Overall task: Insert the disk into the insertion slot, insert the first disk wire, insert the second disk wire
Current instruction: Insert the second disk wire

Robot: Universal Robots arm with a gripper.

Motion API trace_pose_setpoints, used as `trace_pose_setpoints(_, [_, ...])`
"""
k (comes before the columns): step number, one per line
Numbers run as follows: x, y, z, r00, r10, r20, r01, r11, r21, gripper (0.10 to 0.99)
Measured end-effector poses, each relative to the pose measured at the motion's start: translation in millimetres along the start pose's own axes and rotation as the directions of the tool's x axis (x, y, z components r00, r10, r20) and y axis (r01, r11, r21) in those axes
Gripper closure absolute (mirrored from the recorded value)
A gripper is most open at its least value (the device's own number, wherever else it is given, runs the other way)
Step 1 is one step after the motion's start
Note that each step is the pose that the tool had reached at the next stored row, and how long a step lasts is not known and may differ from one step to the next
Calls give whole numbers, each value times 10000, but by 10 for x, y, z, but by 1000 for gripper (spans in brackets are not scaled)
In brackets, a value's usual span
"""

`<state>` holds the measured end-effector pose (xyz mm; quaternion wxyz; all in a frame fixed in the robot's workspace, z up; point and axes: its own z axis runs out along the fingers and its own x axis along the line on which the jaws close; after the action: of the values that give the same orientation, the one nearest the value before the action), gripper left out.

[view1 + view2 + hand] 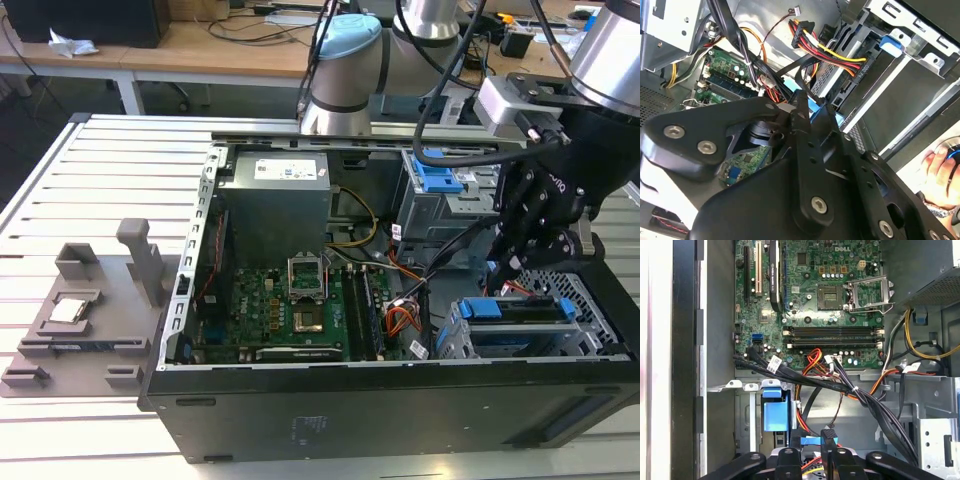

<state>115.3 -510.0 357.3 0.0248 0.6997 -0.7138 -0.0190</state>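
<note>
1. Black linkage arms of the tool (pixel 826 460) sit closest, its fingers part open.
2. Just below it, the blue-framed metal disk (pixel 527 312) lies inside the perforated silver insertion slot (pixel 462 340).
3. Behind stretches the green motherboard (pixel 825 295) in the open black computer case (pixel 380 410) on the slatted table (pixel 60 170).

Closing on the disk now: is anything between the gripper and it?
No solid thing visible. The gripper hangs just above the disk in the slot; black cables and red wires crowd beside it.
</note>
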Motion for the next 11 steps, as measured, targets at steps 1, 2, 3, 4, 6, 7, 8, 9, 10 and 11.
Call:
trace_pose_setpoints(1, [0,0,0,10000,0,-1,0,10000,0,784])
trace_pose_setpoints(2, [0,0,0,10000,14,-1,-14,10000,0,784])
trace_pose_setpoints(3, [-1,0,0,10000,83,4,-83,10000,0,784])
trace_pose_setpoints(4, [-1,0,1,9998,219,12,-219,9998,-2,784])
trace_pose_setpoints(6, [0,0,2,9981,619,37,-619,9981,-7,784])
trace_pose_setpoints(7, [0,0,4,9970,772,46,-772,9970,-9,784])
trace_pose_setpoints(8, [0,0,5,9957,923,55,-923,9957,-11,784])
trace_pose_setpoints(9, [0,0,7,9941,1083,65,-1083,9941,-13,784])
trace_pose_setpoints(10, [0,-1,10,9904,1380,82,-1380,9904,-18,784])
trace_pose_setpoints(11, [0,-1,13,9882,1527,89,-1527,9883,-21,784])
